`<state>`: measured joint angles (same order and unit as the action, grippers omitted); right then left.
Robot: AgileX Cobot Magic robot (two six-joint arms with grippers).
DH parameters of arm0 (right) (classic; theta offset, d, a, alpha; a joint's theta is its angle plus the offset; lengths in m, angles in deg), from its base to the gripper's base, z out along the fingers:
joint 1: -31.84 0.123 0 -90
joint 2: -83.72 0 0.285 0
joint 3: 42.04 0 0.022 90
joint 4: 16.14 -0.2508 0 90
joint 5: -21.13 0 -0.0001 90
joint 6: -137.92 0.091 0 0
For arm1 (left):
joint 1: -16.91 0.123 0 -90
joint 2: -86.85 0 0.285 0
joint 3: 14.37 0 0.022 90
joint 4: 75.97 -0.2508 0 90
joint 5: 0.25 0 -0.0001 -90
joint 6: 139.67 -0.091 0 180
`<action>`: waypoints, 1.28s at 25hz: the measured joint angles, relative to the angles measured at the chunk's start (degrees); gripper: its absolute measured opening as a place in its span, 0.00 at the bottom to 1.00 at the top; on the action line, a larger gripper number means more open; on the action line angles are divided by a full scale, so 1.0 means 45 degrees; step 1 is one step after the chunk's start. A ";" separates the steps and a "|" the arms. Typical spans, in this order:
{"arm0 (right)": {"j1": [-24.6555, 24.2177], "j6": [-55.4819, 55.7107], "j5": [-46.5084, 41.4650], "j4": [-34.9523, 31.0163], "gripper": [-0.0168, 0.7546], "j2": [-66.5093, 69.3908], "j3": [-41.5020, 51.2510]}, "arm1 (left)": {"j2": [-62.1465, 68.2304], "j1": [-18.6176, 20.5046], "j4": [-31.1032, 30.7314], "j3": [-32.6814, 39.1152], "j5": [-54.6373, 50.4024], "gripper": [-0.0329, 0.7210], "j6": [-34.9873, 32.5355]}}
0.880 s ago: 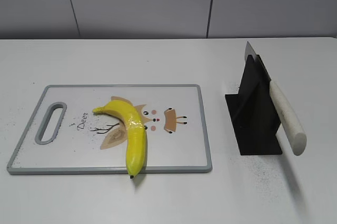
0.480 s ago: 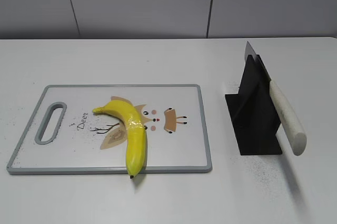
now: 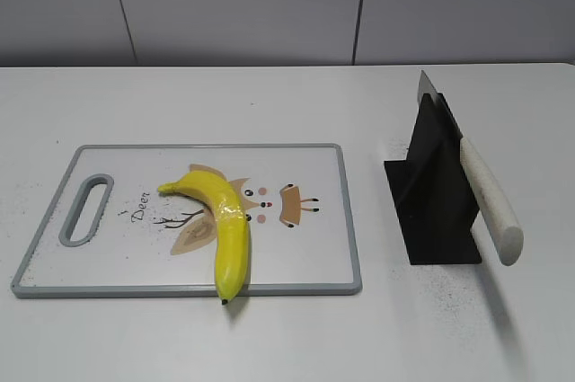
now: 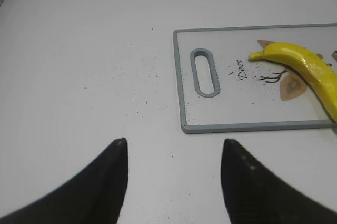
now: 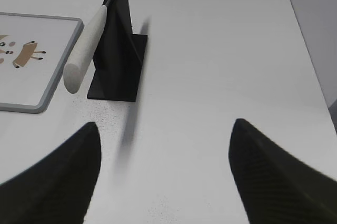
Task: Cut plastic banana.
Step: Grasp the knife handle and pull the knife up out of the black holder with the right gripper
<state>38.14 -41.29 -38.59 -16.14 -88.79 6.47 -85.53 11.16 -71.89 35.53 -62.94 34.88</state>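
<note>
While the shiny, curved yellow banana [image 3: 223,228] lies on the flat white cutting board [image 3: 310,247], its dark tip pokes over the near edge. A knife [image 3: 485,198] with a pale handle leans in a black stand [image 3: 431,207]. Both sets of fingers [image 4: 113,179] [image 5: 60,174] are spread wide over the white surface [image 3: 269,94], holding nothing.
</note>
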 joint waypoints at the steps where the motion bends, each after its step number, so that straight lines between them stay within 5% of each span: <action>1: 0.0000 0.0000 0.0000 0.0000 0.76 0.0000 0.0000 | 0.0000 0.0000 0.0000 0.0000 0.0000 0.75 0.0000; 16: 0.0000 0.0000 0.0797 -0.0153 0.77 0.0381 -0.0574 | 0.0000 0.0000 0.0000 0.0000 0.0000 0.75 0.0000; 32: 0.0345 0.1632 -0.0899 -0.1076 0.79 0.8648 -0.4707 | 0.0000 0.0000 0.0000 0.0000 0.0000 0.75 0.0000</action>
<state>39.69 -33.95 -42.63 -20.98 -49.88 -14.71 -85.53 11.16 -71.89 35.53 -62.94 34.88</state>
